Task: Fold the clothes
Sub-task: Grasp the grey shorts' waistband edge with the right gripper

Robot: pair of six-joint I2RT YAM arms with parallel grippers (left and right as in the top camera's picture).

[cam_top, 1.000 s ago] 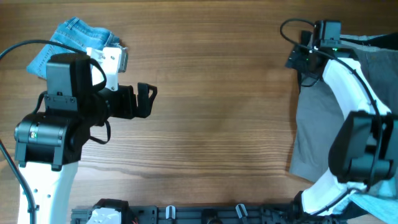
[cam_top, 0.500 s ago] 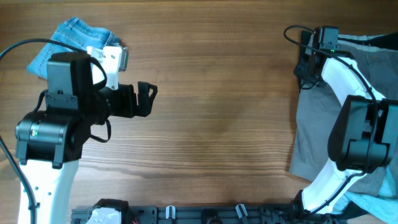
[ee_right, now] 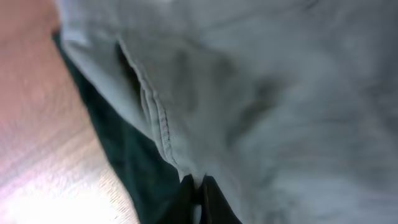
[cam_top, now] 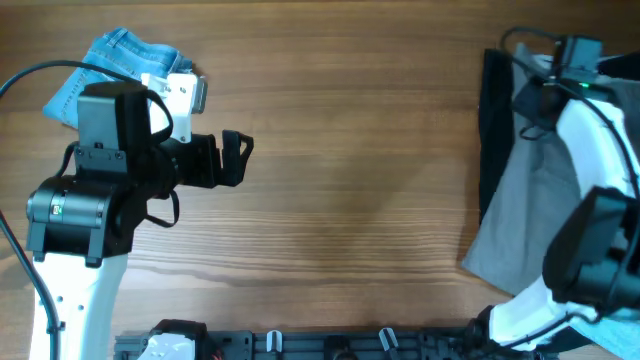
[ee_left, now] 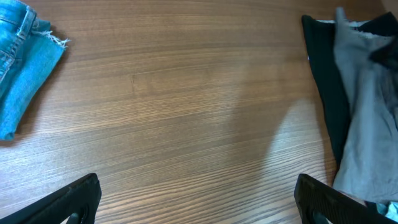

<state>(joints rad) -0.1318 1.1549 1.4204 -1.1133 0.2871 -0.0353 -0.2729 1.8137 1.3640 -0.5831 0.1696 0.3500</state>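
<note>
grey shorts lie under my right gripper, which has just closed tight on their stitched edge and dragged it aside, baring the black garment below. folding can likely start. my left gripper, well apart, is wide open, empty.

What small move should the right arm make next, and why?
Probably drag the grey shorts further right: the right tool is shut on their edge, and they lie partly over the black garment.
</note>
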